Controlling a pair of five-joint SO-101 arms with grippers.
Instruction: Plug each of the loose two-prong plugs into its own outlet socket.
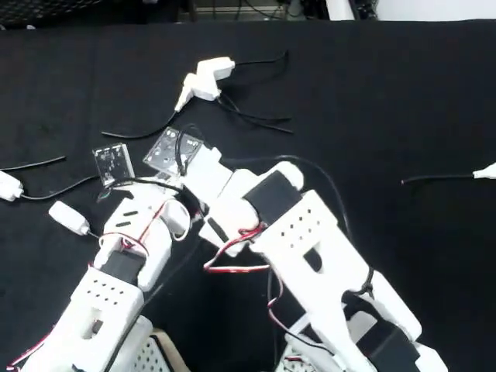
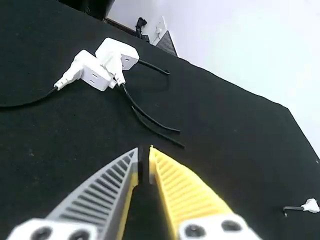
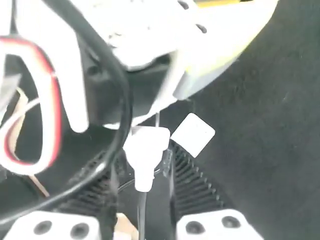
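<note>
My right gripper is shut on a small white plug, whose cable trails back between the black fingers. It is held close against the left arm's wrist. My left gripper is shut, grey and yellow fingers pressed together with nothing seen between them, well above the black table. Two white outlet sockets lie joined together at the far middle, ahead of the left gripper. Two small square dotted plates are mounted on the arms' wrists.
Loose white plugs with black cables lie at the left, the far left edge and the far right. The two arms cross closely near the table's middle. A white square tag sits beside the held plug.
</note>
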